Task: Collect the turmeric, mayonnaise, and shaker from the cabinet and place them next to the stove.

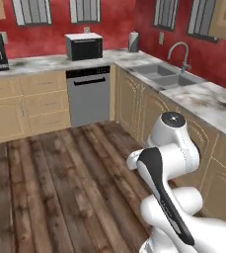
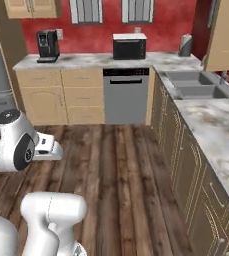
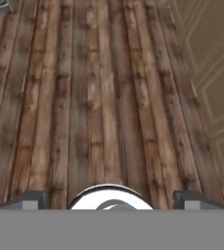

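Below the gripper [image 3: 108, 199]: bare wood floor [image 3: 94, 97], jaws spread wide, nothing held. Arm folded low, hand pointing down. Base cabinet doors [image 3: 211, 73] close on one side; cabinet [image 2: 225, 35] well above.

You get no readable text, labels, brands or numbers here; the microwave [image 1: 84, 46] and coffee machine [image 2: 47, 45] faces show nothing legible.
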Controlling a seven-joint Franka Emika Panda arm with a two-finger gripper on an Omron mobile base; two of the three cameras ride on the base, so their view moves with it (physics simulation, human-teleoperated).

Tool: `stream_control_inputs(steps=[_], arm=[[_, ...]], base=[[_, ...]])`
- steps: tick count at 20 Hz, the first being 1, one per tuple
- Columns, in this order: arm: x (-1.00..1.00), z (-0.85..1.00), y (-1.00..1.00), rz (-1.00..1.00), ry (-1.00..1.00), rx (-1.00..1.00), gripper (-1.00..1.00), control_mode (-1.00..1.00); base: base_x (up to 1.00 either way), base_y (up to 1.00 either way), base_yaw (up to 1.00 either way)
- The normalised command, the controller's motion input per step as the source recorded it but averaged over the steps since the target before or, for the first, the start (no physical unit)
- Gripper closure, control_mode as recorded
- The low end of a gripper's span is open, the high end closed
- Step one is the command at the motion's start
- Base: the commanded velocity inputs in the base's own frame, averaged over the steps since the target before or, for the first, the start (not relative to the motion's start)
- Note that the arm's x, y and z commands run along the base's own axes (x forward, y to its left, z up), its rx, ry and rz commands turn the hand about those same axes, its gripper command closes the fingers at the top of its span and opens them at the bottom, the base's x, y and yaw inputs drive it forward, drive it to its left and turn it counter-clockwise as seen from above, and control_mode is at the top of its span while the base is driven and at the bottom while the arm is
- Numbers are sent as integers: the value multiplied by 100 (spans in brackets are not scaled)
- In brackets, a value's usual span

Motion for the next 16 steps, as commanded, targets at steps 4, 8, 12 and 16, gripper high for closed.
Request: stream_control_inputs(steps=[4,8,12,16], arm=[[0,0,0,0,0,0,-100,100],[0,0,0,0,0,0,-100,100],[0,0,0,0,0,0,-100,100],[0,0,0,0,0,0,-100,100]], base=[[0,4,-60],[0,2,-59],[0,1,-59],[0,8,-59]])
